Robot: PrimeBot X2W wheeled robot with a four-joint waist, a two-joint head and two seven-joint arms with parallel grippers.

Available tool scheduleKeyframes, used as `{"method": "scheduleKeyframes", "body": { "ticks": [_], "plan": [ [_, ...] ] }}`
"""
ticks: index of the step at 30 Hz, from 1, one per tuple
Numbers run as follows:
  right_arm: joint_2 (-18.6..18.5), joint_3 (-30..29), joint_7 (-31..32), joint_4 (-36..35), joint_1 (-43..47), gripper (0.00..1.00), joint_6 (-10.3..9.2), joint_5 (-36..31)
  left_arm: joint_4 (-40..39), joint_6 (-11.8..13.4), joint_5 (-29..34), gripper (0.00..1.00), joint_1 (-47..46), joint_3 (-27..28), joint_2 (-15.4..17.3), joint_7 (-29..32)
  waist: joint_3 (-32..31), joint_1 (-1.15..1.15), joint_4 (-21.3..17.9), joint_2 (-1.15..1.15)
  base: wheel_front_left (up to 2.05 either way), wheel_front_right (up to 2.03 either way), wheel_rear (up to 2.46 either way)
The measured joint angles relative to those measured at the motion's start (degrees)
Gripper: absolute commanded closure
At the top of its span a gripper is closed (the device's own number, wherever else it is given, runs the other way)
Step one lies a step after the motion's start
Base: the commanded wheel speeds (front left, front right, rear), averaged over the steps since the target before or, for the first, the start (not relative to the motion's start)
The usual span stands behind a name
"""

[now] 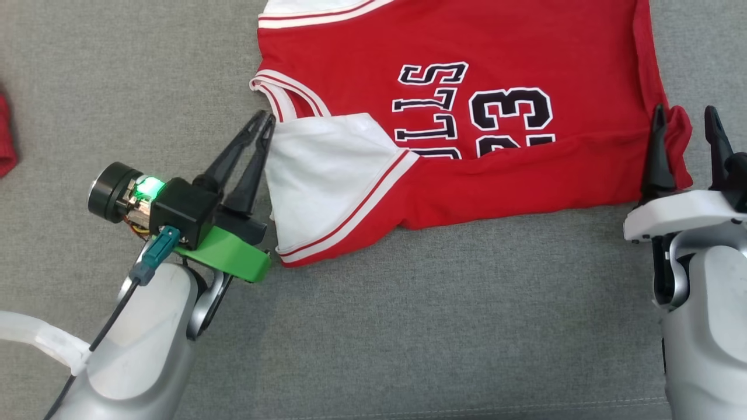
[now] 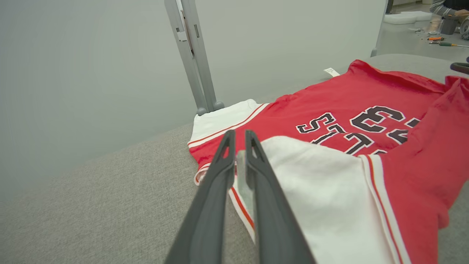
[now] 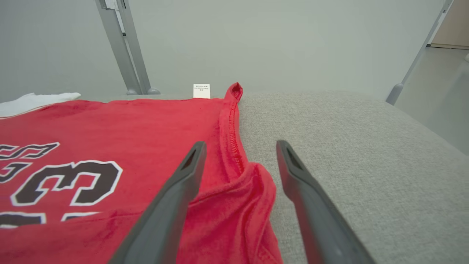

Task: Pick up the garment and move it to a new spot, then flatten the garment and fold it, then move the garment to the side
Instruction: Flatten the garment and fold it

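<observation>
While the jersey (image 1: 362, 52) lies spread on the grey cushion (image 1: 408, 326) across the upper middle and right of the head view, the left gripper (image 1: 264, 119) sits at its white flap (image 1: 327, 169), centre left, jaws almost together; whether they pinch cloth I cannot tell. The right gripper (image 1: 685, 111), far right, gapes wide astride the bunched red corner (image 1: 678, 137), holding nothing.

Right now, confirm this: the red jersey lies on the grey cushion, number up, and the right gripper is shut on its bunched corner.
Wrong: the right gripper is open, fingers either side of the bunched corner of the red jersey; the right wrist view shows it. The rest holds.
</observation>
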Motion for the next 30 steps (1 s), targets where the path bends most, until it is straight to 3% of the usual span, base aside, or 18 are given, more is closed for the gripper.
{"method": "scheduleKeyframes", "body": {
  "ticks": [8, 12, 18, 30],
  "plan": [
    [-0.1, 2.5, 0.0, -12.3, 11.0, 0.00, 0.00, 0.1, -2.6, 4.0, -3.8, 0.00, 10.1, 2.6, -2.2, -0.3, -3.2, 0.00, 0.2, 0.00, 0.00, 0.00, 0.00],
    [0.7, 2.3, 0.0, -13.9, 17.2, 0.00, 0.00, 1.8, -2.8, 4.7, -7.5, 0.00, 17.8, 3.1, -4.1, -0.3, -5.3, 0.00, 0.4, 0.00, 0.00, 0.00, 0.00],
    [1.2, 2.0, 0.0, -13.7, 20.3, 0.00, 0.00, 2.4, 1.2, 4.1, -10.6, 0.00, 23.1, 1.8, -5.2, 2.2, -8.1, 0.00, 0.8, 0.00, 0.00, 0.00, 0.00],
    [1.4, 2.6, 0.0, -12.6, 19.9, 0.00, 0.00, 2.2, 6.4, 1.1, -10.8, 0.00, 18.7, -1.4, -6.4, 3.9, -8.0, 0.00, 0.6, 0.00, 0.00, 0.00, 0.00]
  ]
}}
